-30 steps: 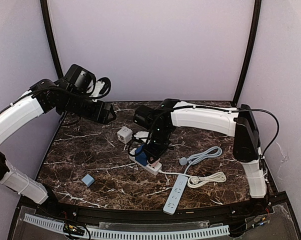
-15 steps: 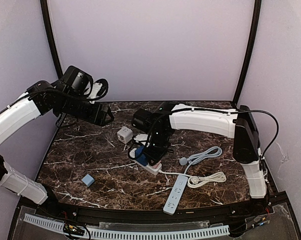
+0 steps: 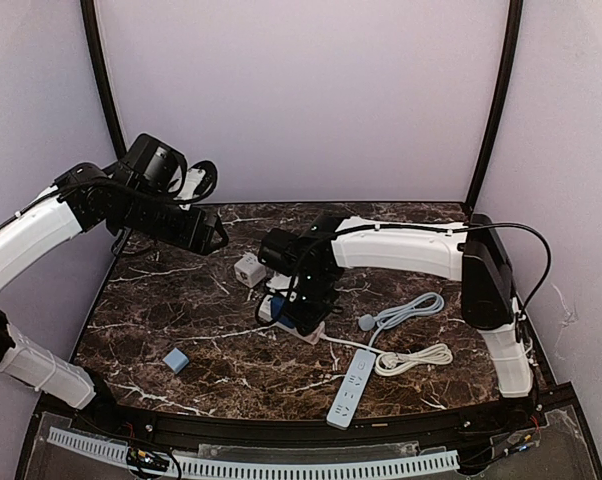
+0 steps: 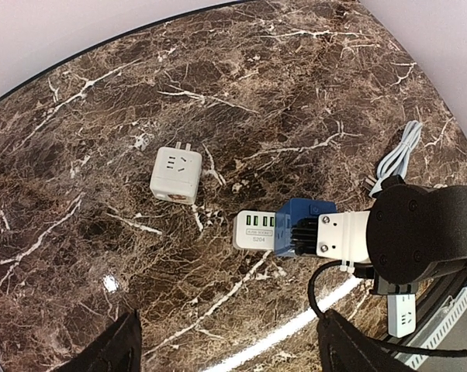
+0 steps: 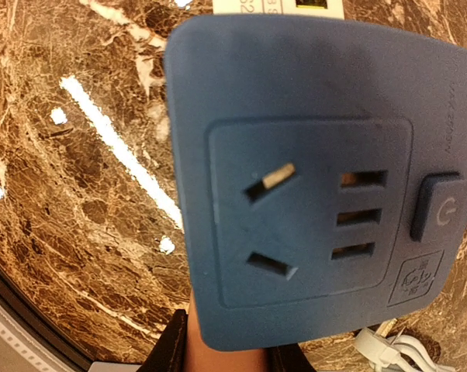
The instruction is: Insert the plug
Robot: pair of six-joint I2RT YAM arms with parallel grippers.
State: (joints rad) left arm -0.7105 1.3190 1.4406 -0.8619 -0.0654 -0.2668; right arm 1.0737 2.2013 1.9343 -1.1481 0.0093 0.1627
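My right gripper [image 3: 299, 300] is shut on a blue plug adapter [image 3: 277, 304] and holds it right over a short white power strip [image 3: 312, 334] at the table's middle. In the left wrist view the blue adapter [image 4: 303, 223] covers the strip's right part; the strip's end with green USB ports [image 4: 257, 230] sticks out left. In the right wrist view the adapter's socket face [image 5: 311, 194] fills the frame above my gripper [image 5: 226, 356]. I cannot tell whether its pins are in the strip. My left gripper [image 3: 216, 232] is open and empty, high over the back left; it also shows in its wrist view [image 4: 230, 356].
A white cube adapter [image 3: 248, 269] lies just left of the strip, also in the left wrist view [image 4: 176, 175]. A small blue block [image 3: 175, 360] lies front left. A long white power strip [image 3: 349, 388] with coiled cable [image 3: 416, 357] and a grey cable [image 3: 406, 312] lie right.
My right gripper has moved left and down with the blue adapter, now covering more of the white strip. My left arm has hardly moved.
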